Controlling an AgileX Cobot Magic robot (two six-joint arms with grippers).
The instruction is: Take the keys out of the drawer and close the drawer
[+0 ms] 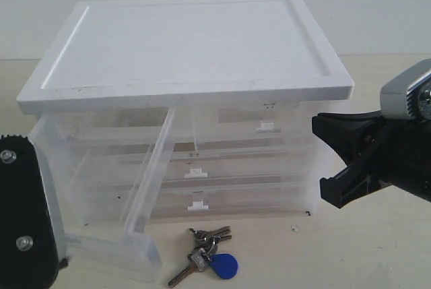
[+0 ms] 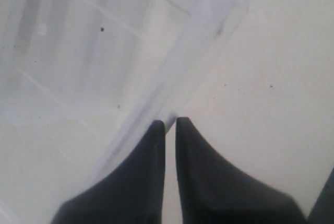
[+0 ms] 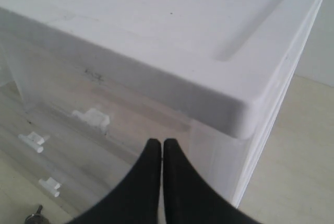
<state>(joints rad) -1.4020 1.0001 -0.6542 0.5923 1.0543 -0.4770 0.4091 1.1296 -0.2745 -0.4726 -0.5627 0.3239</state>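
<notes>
The keys (image 1: pixel 207 254), silver with a blue oval fob, lie on the table in front of the cabinet, apart from both grippers. The drawer (image 1: pixel 151 174), the upper left translucent one, stands pulled far out, its front (image 1: pixel 111 252) near the table's near edge. My left gripper (image 2: pixel 170 122) is at that front, fingers (image 2: pixel 151 151) nearly together with nothing between the tips. Only the left arm's black housing (image 1: pixel 23 218) shows in the exterior view. My right gripper (image 3: pixel 163 141) is shut, empty, by the cabinet's right front corner.
The cabinet has a broad white lid (image 1: pixel 188 46) and several other translucent drawers with white tab handles (image 1: pixel 267 126), all pushed in. The right arm's black end (image 1: pixel 357 161) hovers right of the cabinet. Bare tabletop (image 1: pixel 323 248) lies to the right of the keys.
</notes>
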